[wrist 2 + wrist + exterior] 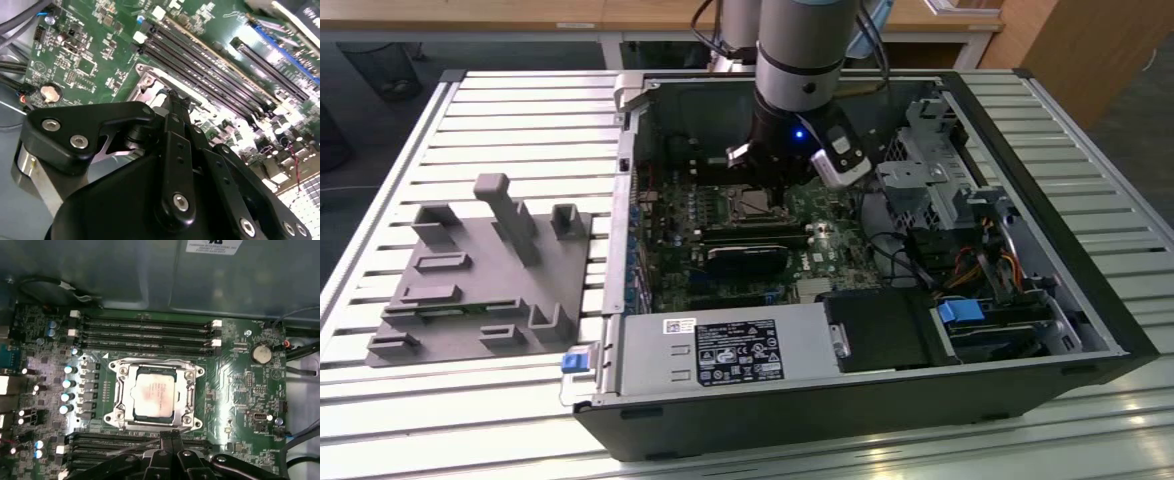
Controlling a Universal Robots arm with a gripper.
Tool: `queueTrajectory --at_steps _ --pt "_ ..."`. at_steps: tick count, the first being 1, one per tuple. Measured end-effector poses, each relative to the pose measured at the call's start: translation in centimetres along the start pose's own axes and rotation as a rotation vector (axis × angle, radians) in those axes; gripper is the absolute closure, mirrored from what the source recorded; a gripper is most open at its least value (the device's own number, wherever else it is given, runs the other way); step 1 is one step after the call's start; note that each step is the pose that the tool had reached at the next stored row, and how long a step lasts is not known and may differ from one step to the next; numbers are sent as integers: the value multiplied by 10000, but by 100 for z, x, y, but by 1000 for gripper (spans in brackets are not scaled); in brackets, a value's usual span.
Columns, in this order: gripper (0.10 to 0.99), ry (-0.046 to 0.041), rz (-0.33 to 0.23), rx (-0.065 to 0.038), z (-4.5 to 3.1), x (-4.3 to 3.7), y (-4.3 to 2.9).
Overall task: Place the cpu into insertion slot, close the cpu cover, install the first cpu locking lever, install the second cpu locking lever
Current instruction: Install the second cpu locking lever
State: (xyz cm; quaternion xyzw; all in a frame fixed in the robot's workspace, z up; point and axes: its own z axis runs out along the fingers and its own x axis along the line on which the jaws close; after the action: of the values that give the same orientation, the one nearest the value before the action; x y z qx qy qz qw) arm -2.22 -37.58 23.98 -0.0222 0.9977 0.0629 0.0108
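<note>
The cpu (154, 395), a silvery square chip, lies flat in the insertion slot (197, 372) on the green board. Over it lies the cpu cover (126, 390), a silver frame with the chip showing through its window. My gripper (170, 438) hangs just off one edge of the socket, above the black memory slots, with its two black fingertips pressed together and nothing seen between them. A thin slanted rod (142, 445) runs beside the tips; contact is unclear. In the exterior view my gripper (781, 178) is low inside the open case, by the socket (750, 205). Black gripper links fill much of the second wrist view, with the fingertips (177, 105) at the socket's edge (148, 82).
Long black memory slots (145, 332) flank the socket on two sides. A black heatsink block (747, 262) sits nearer the power supply (720, 352). Drive cage and cables (947, 200) crowd the exterior view's right. A grey fixture (480, 270) rests on the slatted table at the left.
</note>
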Motion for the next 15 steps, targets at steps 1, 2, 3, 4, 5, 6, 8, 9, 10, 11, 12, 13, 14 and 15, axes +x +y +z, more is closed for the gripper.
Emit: queueTrajectory --at_steps 1,2,3,4,5,6,8,9,10,11,12,13,14,15 --pt "980 0 -1 -3 0 24 -3" --pt "980 0 -2 -5 0 51 -4" --pt "980 -1 0 -7 1 70 -4" --pt "980 -1 2 -6 1 78 -8" --pt "980 -1 18 -5 3 82 -15" --pt "980 -7 55 -4 5 83 -19" --pt "980 -19 156 -2 10 86 -27" --pt "980 -22 173 -5 10 91 -35" --pt "980 -22 175 -9 11 108 -41" --pt "980 -22 174 -13 12 137 -45" --pt "980 -23 173 -19 14 172 -49" --pt "980 -23 174 -28 16 207 -57" --pt "980 -23 175 -35 19 243 -63" --pt "980 -24 175 -43 23 273 -67"
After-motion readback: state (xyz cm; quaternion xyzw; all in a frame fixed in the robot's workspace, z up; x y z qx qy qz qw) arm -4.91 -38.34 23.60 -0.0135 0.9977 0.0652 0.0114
